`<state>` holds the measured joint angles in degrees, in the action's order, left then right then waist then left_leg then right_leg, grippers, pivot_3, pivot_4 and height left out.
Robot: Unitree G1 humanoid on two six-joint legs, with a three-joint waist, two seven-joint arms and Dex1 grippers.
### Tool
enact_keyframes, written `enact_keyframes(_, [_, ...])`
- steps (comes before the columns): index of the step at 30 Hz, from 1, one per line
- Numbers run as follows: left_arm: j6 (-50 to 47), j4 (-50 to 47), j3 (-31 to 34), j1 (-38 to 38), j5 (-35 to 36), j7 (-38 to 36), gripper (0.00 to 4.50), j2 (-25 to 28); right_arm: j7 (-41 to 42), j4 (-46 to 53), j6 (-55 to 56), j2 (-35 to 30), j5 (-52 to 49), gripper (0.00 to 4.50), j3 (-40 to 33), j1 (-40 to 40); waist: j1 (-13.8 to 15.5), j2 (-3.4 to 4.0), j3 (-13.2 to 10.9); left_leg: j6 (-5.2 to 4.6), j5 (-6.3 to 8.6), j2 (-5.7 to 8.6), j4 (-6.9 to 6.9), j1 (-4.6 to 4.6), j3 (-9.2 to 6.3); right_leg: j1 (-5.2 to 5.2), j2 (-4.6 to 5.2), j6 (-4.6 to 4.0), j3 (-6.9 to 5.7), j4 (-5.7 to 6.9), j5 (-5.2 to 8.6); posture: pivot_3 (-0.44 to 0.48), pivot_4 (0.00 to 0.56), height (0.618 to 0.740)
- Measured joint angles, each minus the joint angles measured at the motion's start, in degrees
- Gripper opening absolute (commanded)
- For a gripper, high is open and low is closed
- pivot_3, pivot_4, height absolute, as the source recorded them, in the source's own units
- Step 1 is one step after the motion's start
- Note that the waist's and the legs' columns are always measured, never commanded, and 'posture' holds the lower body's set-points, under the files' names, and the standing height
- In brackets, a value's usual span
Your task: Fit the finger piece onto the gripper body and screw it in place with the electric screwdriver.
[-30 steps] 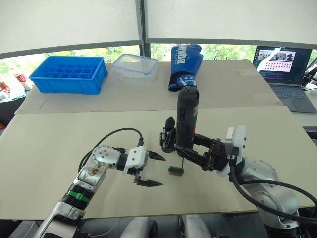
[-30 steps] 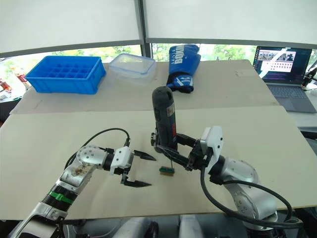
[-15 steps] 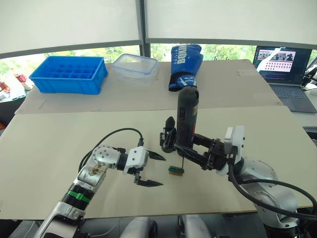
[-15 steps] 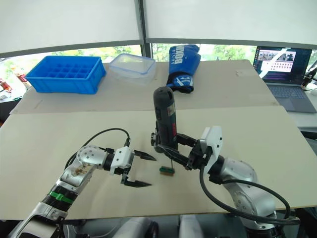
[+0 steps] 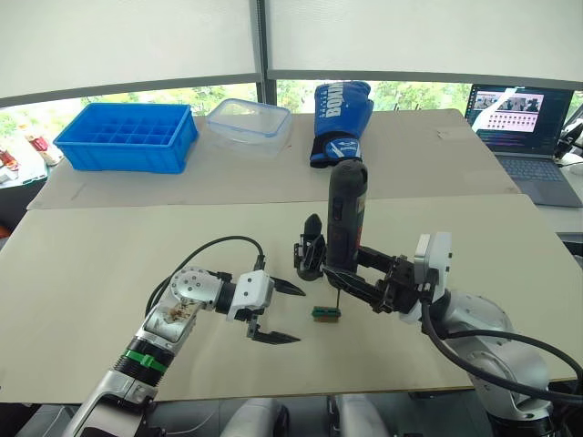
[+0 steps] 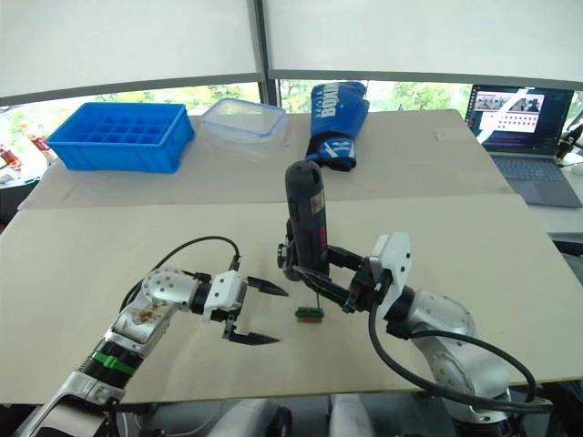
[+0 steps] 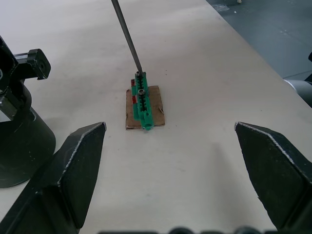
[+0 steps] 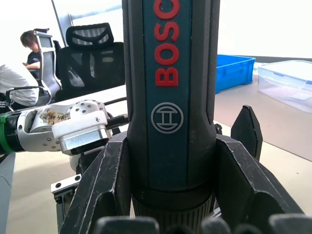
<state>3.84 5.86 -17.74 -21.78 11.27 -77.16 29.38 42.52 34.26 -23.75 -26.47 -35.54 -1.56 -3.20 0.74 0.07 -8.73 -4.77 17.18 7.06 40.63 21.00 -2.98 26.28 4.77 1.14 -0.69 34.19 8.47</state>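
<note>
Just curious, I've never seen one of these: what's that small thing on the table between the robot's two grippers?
A small green-and-brown block lies between the open left gripper and the right gripper, which holds the electric screwdriver. The left wrist view shows the bit resting on it.

Both head cameras look forward and down over the desk (image 5: 109, 273) from above, set side by side and sharing nearly the same scene. The left wrist camera sits low and close, facing a small green block (image 7: 143, 105) on the desk. The right wrist camera looks along the electric screwdriver (image 8: 170, 97), very near, toward the room behind.
</note>
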Motion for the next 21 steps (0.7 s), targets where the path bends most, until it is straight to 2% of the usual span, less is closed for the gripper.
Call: enact_keyframes(21, [0.0, 0.9, -0.5, -0.4, 0.0, 0.1, 4.5, -0.4, -0.3, 0.9, -0.1, -0.5, -1.7, 1.91, 0.0, 0.6, 0.0, 0.0, 0.0, 0.0, 0.0, 0.0, 0.0, 0.0, 0.0, 0.0, 0.0, 0.0, 0.0, 0.0, 0.0, 0.0, 0.15, 0.74])
